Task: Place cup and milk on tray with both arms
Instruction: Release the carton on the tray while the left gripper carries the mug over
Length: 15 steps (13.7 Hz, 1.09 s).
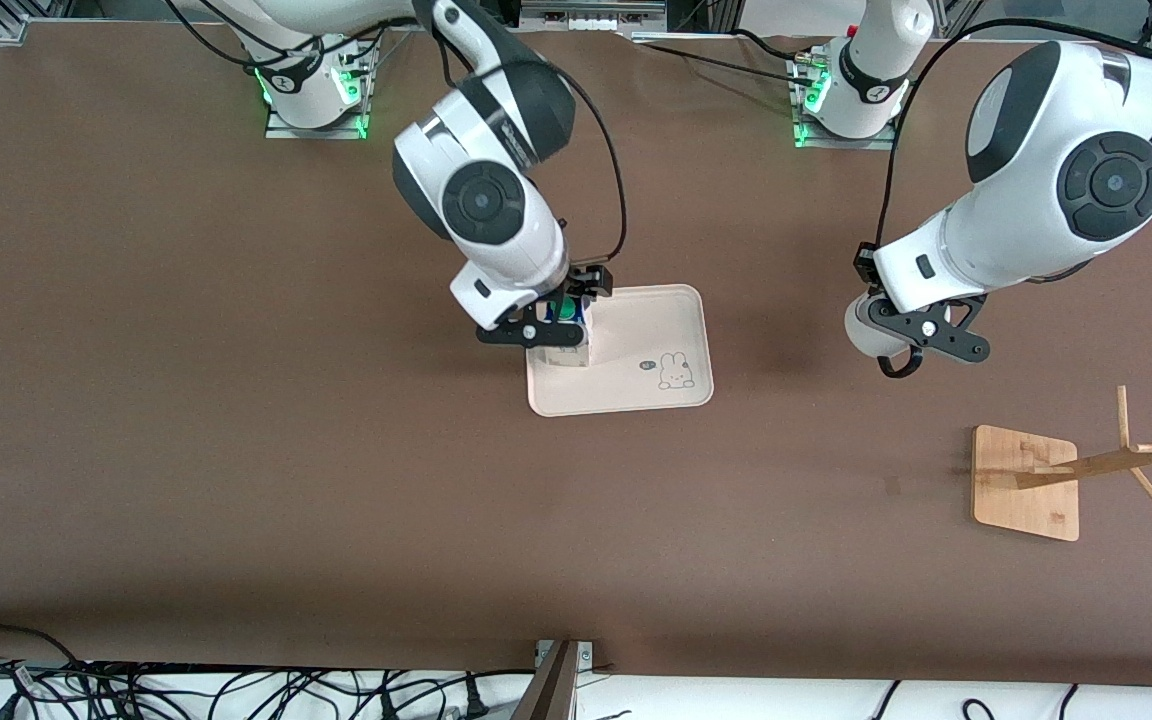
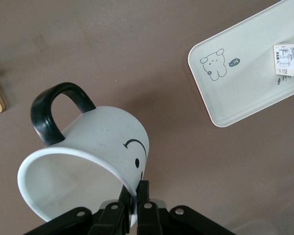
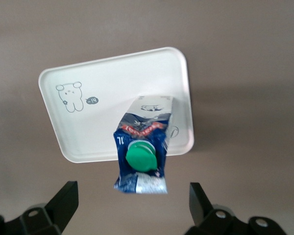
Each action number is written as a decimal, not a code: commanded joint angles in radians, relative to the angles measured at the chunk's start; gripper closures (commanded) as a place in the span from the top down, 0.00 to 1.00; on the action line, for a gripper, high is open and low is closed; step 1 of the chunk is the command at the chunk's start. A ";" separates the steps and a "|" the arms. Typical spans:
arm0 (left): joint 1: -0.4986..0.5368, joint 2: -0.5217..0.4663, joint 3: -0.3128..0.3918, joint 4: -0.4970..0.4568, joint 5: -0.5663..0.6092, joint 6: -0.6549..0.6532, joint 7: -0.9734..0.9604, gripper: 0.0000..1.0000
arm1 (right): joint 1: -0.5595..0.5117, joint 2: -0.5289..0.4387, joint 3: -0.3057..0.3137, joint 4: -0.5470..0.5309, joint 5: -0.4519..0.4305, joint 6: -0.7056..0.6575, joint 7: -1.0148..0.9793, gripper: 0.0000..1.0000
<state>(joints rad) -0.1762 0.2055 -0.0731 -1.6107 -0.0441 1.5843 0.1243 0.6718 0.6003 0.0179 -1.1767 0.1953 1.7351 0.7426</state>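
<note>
The milk (image 1: 567, 352), a blue and white carton with a green cap, stands upright on the cream tray (image 1: 651, 330), at the tray's end toward the right arm. My right gripper (image 1: 563, 316) hangs just over the milk (image 3: 141, 155), open, with its fingers (image 3: 63, 203) wide apart and clear of the carton's sides. The tray (image 3: 88, 132) lies flat under it. My left gripper (image 1: 921, 345) is in the air over bare table toward the left arm's end, shut on the rim of the white smiley cup (image 2: 98, 142). The cup (image 1: 871, 335) hangs tilted, its black handle free.
A bamboo stand with a square base board (image 1: 1026, 485) and slanted pegs stands toward the left arm's end, nearer the front camera than the left gripper. The tray (image 2: 245, 83) with its rabbit drawing shows in the left wrist view. Cables lie along the table's front edge.
</note>
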 commanded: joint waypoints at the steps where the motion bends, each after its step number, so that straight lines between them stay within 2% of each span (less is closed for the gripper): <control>1: -0.006 0.056 -0.031 0.072 -0.017 -0.032 0.000 0.00 | 0.002 -0.097 -0.074 -0.021 -0.022 -0.096 0.012 1.00; 5: -0.031 0.170 -0.135 0.084 -0.057 -0.006 -0.006 0.00 | 0.000 -0.180 -0.212 -0.020 -0.023 -0.176 -0.072 1.00; 7: -0.092 0.221 -0.140 0.078 -0.071 0.067 -0.037 0.00 | -0.003 -0.198 -0.297 -0.020 -0.022 -0.206 -0.205 1.00; 11: -0.207 0.328 -0.140 0.080 -0.062 0.190 -0.211 0.00 | -0.036 -0.205 -0.510 -0.021 -0.008 -0.287 -0.605 1.00; 13: -0.236 0.366 -0.140 0.078 -0.065 0.268 -0.250 0.00 | -0.081 -0.205 -0.547 -0.024 -0.008 -0.312 -0.721 1.00; 15: -0.241 0.394 -0.140 0.078 -0.069 0.296 -0.282 0.00 | -0.168 -0.221 -0.536 -0.033 -0.007 -0.333 -0.726 1.00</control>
<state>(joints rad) -0.4152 0.5665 -0.2205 -1.5718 -0.0993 1.8781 -0.1305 0.5636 0.4125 -0.5354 -1.1841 0.1836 1.4256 0.0435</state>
